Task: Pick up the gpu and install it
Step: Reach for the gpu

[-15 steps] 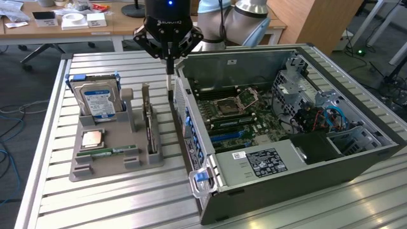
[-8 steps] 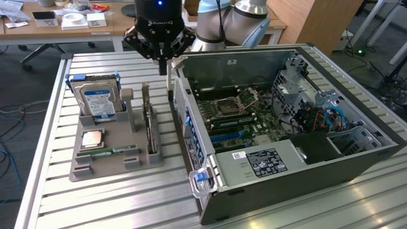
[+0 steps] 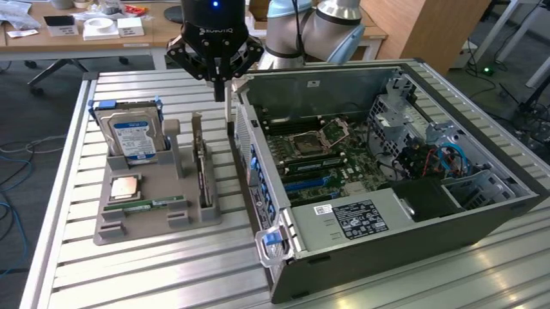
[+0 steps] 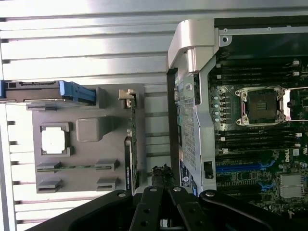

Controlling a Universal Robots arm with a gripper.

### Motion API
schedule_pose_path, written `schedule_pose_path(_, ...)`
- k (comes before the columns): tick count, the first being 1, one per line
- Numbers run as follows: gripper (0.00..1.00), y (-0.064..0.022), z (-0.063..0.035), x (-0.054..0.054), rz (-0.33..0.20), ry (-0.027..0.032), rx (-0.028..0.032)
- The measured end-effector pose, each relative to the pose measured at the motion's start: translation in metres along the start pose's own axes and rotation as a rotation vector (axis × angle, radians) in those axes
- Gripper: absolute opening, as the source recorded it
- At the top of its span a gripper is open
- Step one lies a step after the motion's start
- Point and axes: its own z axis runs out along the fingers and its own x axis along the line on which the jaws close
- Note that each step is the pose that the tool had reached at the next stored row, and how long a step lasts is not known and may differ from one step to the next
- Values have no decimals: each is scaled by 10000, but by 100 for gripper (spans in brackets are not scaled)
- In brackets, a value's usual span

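Since the fingers (image 3: 220, 89) are closed and empty, they should spread wide before straddling the gpu (image 3: 203, 174). It stands edge-up below them, slightly aside.

The hand (image 3: 220, 90) is glossy black — white ROBOTIQ lettering (image 3: 215, 30) across its body, a blue light (image 3: 214, 5) at twelve o'clock above. The arm (image 3: 335, 32) is silver-grey with pale-blue joint caps, a black cable (image 3: 298, 26) alongside.

The gripper (image 3: 220, 95) hangs with its fingers pressed together over the gap between the grey holder tray (image 3: 146, 228) and the open computer case (image 3: 413, 212). The gpu (image 3: 201, 164) stands on edge in the tray, at about seven o'clock from the gripper. The hard drive (image 3: 129, 132) stands at the gpu's ten o'clock, and the case lies at its three o'clock.
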Motion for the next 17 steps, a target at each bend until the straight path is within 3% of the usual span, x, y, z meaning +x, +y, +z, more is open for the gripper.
schedule_pose_path(9, 11, -1, 0, 8, 2, -1, 0)
schedule_pose_path(17, 11, -9, 4, 124, 0, 0, 0)
